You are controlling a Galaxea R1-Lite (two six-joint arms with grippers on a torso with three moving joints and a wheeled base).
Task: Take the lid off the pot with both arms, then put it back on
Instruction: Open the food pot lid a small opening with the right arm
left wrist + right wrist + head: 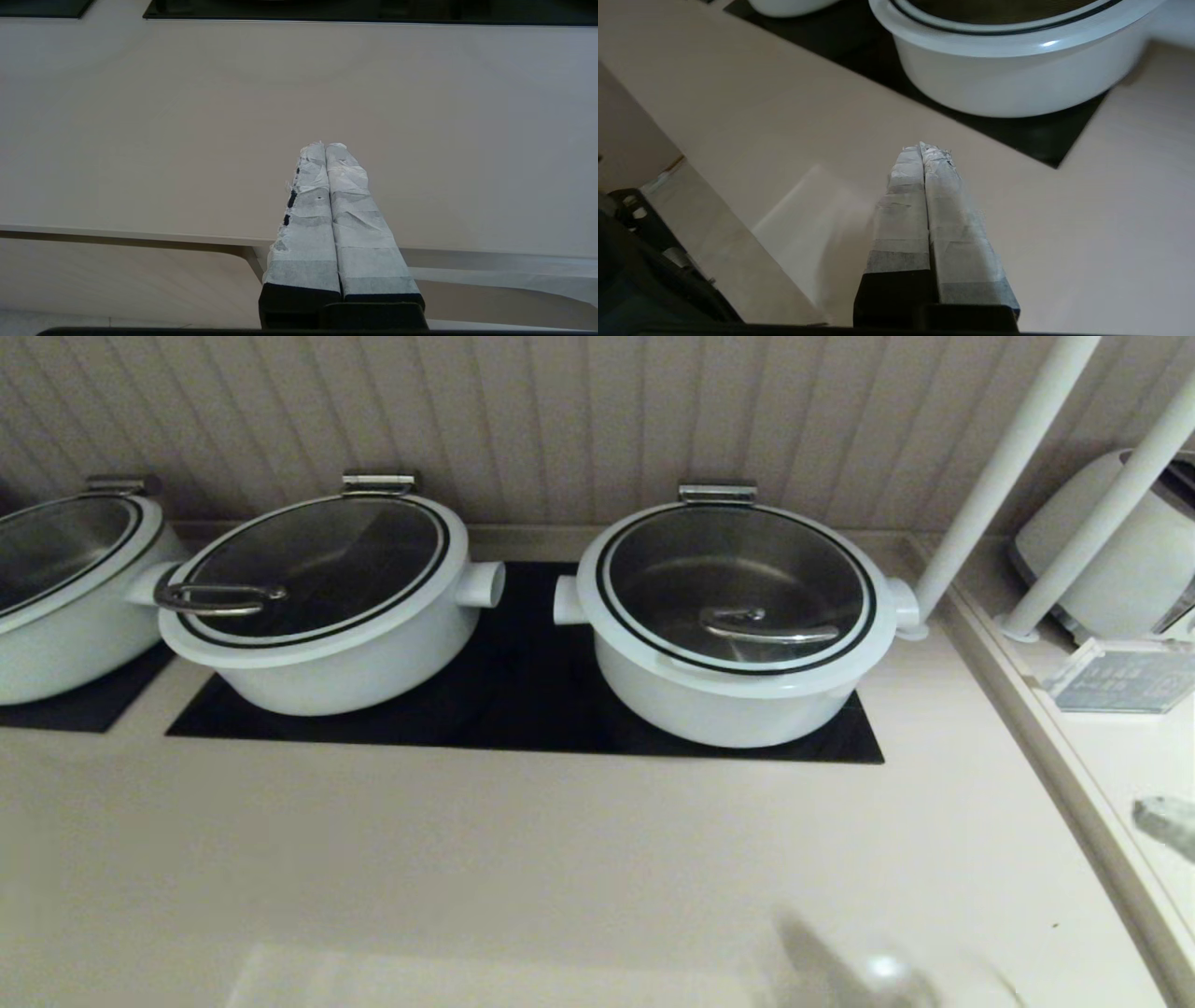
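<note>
The pot (728,705) is wide, low and white and stands at the right end of a black mat (523,709). The glass lid (672,569) sits shut on it, with its steel bar handle (770,633) near the middle and its hinge bracket (717,493) at the back. My right gripper (923,147) is shut and empty, low over the counter in front of the pot (1017,84). In the head view it is only a blur (868,971) at the right edge. My left gripper (325,145) is shut and empty over the bare counter near its front edge, outside the head view.
A like pot with an oval loop handle (327,616) stands left of the task pot, and a third pot (56,607) at the far left. Two slanted white poles (1008,457), a white appliance (1111,569) and a clear card stand (1120,677) are on the right, beyond a raised ledge (1055,756).
</note>
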